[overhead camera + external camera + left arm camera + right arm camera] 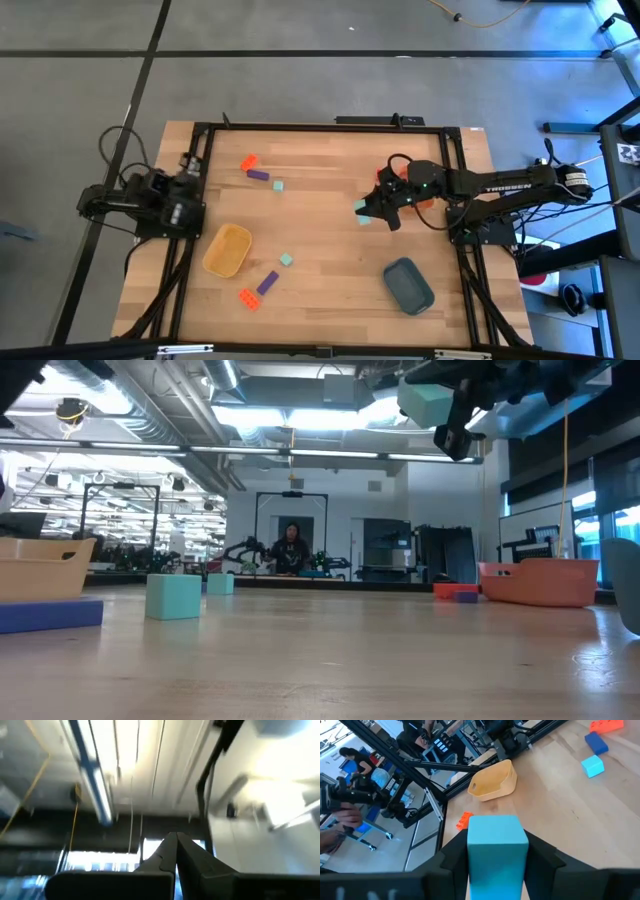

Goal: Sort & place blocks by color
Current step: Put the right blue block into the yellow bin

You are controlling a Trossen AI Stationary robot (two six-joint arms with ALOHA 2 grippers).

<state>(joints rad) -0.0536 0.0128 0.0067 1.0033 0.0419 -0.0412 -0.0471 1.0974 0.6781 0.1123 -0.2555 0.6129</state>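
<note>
Right gripper (497, 865) clamped on teal block (496, 851), aloft at table's 3 o'clock | left gripper (175, 852) pinched empty, moving at 9 | eight blocks loose: 11, 7 and 1 | sorting barely begun, I'd say

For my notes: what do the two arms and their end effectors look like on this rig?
Both arms are dark, nearly black, with jointed segments. The right arm bears white lettering along its side and trails black cables. The left arm also has looped black cable. Each end effector has two dark angular fingers.
</note>
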